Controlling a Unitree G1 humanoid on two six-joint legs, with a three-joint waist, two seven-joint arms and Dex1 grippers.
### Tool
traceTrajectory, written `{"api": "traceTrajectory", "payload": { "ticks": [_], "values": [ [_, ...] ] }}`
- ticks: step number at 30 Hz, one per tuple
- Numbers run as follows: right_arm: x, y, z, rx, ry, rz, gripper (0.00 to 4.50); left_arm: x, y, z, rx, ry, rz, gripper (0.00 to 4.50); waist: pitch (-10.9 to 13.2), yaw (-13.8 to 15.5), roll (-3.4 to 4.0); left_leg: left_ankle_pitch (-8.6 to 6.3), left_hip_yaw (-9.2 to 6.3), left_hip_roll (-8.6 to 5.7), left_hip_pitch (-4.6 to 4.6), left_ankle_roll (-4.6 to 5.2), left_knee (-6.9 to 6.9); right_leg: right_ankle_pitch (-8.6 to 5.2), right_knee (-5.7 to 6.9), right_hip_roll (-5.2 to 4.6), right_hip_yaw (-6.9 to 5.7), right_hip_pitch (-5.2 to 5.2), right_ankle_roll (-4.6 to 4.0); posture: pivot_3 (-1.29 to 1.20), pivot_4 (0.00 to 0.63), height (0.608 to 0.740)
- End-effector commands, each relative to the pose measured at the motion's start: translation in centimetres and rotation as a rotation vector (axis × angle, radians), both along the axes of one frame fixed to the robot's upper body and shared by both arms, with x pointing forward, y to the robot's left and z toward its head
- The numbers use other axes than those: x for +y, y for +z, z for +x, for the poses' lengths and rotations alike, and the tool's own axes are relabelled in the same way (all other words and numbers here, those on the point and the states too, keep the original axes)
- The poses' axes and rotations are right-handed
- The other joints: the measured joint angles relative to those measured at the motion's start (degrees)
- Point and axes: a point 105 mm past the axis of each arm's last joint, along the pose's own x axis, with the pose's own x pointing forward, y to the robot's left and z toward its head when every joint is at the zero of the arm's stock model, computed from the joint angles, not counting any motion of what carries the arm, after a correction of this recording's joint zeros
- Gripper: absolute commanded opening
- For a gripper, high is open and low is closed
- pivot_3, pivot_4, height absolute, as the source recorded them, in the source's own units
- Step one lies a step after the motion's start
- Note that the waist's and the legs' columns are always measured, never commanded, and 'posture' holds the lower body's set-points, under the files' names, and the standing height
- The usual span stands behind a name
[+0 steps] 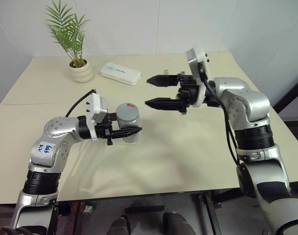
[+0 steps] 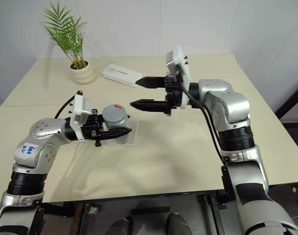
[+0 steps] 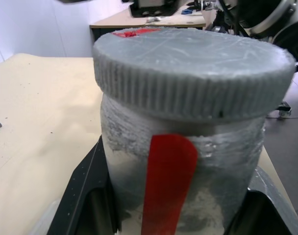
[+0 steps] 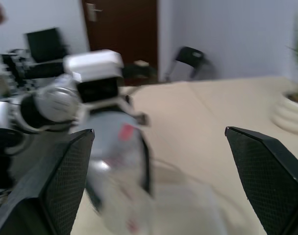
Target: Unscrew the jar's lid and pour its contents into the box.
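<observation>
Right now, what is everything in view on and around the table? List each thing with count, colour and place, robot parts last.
table: one, cream, under everything.
jar: one, clear, with a red mark on its side, upright, near the table's middle, held between the left gripper's fingers.
lid: one, grey-white with a red mark on top, on the jar.
box: one, clear shallow tray, under and around the jar.
plant pot: one, cream, with a green palm, far left of the table.
white device: one, flat, white, beside the pot on its right.
left gripper: black fingers, shut on the jar.
right gripper: black fingers, open, level, above the table beyond the jar.
</observation>
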Motion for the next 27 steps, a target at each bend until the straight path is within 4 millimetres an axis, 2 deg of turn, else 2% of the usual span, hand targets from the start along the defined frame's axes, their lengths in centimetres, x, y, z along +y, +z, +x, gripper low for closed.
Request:
{"api": "traceTrajectory", "payload": {
  "ticks": [1,6,13,20,27],
  "values": [
    [1.7,0.3,-1.2,-0.043,0.031,-0.01,4.49,-0.3,1.0,-0.6,-0.041,-0.024,-0.017,1.93,0.0,0.1,0.0,0.0,0.0,0.0,0.0,0.0,0.0,0.0,0.0,0.0,0.0,0.0,0.0,0.0,0.15,0.74],
    [4.3,-0.8,-1.7,-0.094,0.032,-0.069,4.49,-0.7,1.2,-0.5,-0.041,-0.031,-0.034,1.93,0.0,0.0,0.0,0.0,0.0,0.01,0.0,0.0,0.0,0.0,0.01,0.01,0.0,-0.01,0.0,0.0,0.15,0.74],
    [4.8,-1.2,-0.8,-0.104,-0.008,-0.076,4.49,-0.9,1.4,-0.5,-0.036,-0.034,-0.063,1.93,0.0,0.1,0.0,0.0,0.0,-0.01,-0.01,0.0,0.01,0.0,0.02,-0.01,0.0,0.0,0.0,0.0,0.15,0.74],
    [3.2,-0.6,0.3,-0.091,-0.061,-0.048,4.49,-1.0,1.2,-0.5,-0.036,-0.031,-0.065,1.93,0.0,0.0,0.0,0.0,-0.01,0.0,0.0,0.0,0.0,0.0,0.05,0.0,0.0,-0.02,0.0,0.0,0.15,0.74],
    [1.3,-1.3,-0.2,-0.058,-0.037,-0.063,4.49,-0.7,1.2,-0.4,-0.038,-0.02,-0.066,1.93,0.0,0.1,0.0,0.0,-0.01,-0.01,-0.01,0.0,0.01,0.0,0.02,0.0,-0.01,-0.01,0.0,0.0,0.15,0.74]
  ]
}}
